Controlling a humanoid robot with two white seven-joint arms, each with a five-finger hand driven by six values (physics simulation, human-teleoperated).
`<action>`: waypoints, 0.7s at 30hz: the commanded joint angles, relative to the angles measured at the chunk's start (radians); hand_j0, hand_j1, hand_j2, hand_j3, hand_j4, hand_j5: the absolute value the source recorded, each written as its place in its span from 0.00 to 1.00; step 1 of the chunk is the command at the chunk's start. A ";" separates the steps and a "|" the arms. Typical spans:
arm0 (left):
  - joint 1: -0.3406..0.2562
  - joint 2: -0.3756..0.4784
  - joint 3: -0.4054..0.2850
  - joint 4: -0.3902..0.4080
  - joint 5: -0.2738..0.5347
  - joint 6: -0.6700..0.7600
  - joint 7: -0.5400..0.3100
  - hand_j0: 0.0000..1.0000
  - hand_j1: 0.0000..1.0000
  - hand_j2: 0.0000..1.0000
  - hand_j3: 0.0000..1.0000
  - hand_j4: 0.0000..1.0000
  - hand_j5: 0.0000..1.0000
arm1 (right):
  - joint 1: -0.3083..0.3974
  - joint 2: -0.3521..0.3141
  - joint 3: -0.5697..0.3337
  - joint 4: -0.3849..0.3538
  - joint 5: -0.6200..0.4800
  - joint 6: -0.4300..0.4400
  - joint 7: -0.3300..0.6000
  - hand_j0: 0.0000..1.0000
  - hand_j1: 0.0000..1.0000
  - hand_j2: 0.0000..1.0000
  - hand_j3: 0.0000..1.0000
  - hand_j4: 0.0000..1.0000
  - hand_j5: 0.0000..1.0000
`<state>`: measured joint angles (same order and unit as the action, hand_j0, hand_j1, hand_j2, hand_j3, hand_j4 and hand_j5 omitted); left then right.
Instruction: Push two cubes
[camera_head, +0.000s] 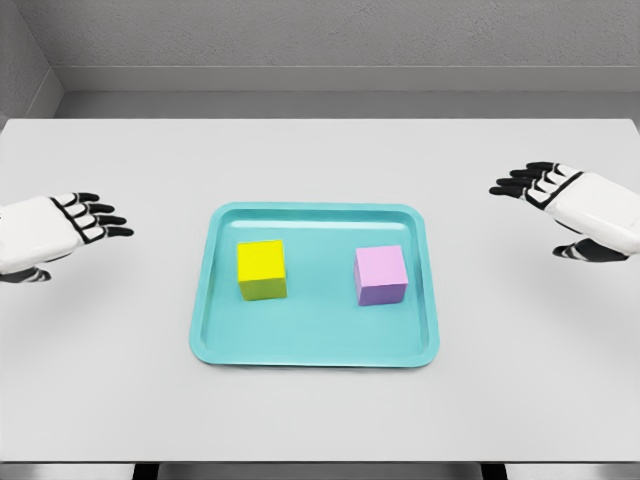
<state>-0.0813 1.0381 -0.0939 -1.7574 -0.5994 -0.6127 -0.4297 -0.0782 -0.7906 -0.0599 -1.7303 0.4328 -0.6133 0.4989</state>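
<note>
A shallow teal rectangular tray (315, 352) lies at the centre of the pale grey bench (320, 160). Inside it, a bright yellow cube (262, 269) sits toward nine o'clock and a lilac-pink cube (381, 275) toward three o'clock; the two stand apart on the tray floor, each clear of the rim. The white left hand (55, 232) with black fingertips hovers at nine o'clock from the tray, well apart from it, fingers spread and relaxed, pointing inward, holding nothing. The matching right hand (577, 205) hangs at about two o'clock from the tray, also well clear, its fingers loosely extended toward the centre, grasping nothing. Neither hand touches a cube or the tray.
</note>
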 joint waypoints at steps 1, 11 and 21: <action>0.000 -0.007 -0.004 -0.014 0.000 0.002 -0.004 1.00 1.00 1.00 1.00 1.00 1.00 | -0.002 -0.004 0.005 -0.008 -0.014 0.002 0.004 1.00 1.00 1.00 1.00 1.00 1.00; -0.095 -0.061 -0.104 -0.019 -0.114 0.002 -0.034 1.00 1.00 1.00 1.00 1.00 1.00 | -0.336 -0.286 0.387 -0.037 0.027 0.002 0.009 1.00 1.00 1.00 1.00 1.00 1.00; -0.278 -0.107 -0.290 0.010 -0.163 0.002 -0.034 1.00 1.00 1.00 1.00 1.00 1.00 | -0.328 -0.253 0.402 0.034 0.017 0.002 0.066 1.00 1.00 1.00 1.00 1.00 1.00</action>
<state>-0.3590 0.9363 -0.3592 -1.7512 -0.7614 -0.6128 -0.4636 -0.4004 -1.0407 0.3393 -1.7108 0.4571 -0.6135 0.5630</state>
